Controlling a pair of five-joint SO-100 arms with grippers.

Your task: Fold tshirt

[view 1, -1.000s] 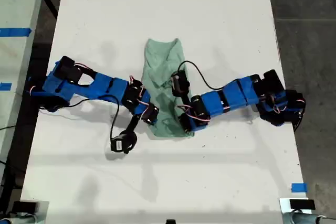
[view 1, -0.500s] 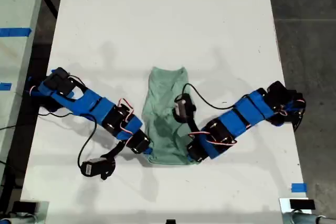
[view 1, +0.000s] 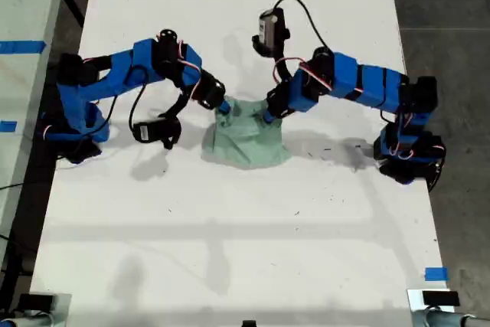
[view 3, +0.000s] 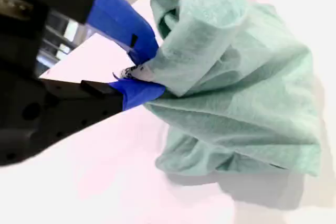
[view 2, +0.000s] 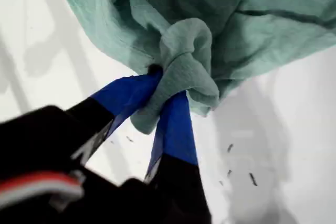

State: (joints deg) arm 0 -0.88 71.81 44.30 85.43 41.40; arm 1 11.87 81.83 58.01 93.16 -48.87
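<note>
Exterior view showing tshirt bunched near table centre; my first gripper and my second gripper clamping its 12 o'clock edge, lifting. Fold looking unfinished; laying flat, smoothing remaining.

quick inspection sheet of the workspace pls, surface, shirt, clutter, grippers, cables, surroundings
surface: white table, a few small dark specks.
job's things: tshirt bunched mid-table, lifted at two corners, lower part resting on the table.
clutter: nothing seen.
grippers: my first gripper shut on a bunched tshirt corner; my second gripper shut on another corner; the two hold points are close together in the exterior view.
cables: black cable loops above one arm; another hangs by the other arm, both clear of the cloth.
surroundings: dark floor at the exterior view's right, blue tape near the table edge, a second pale surface at its left.
</note>
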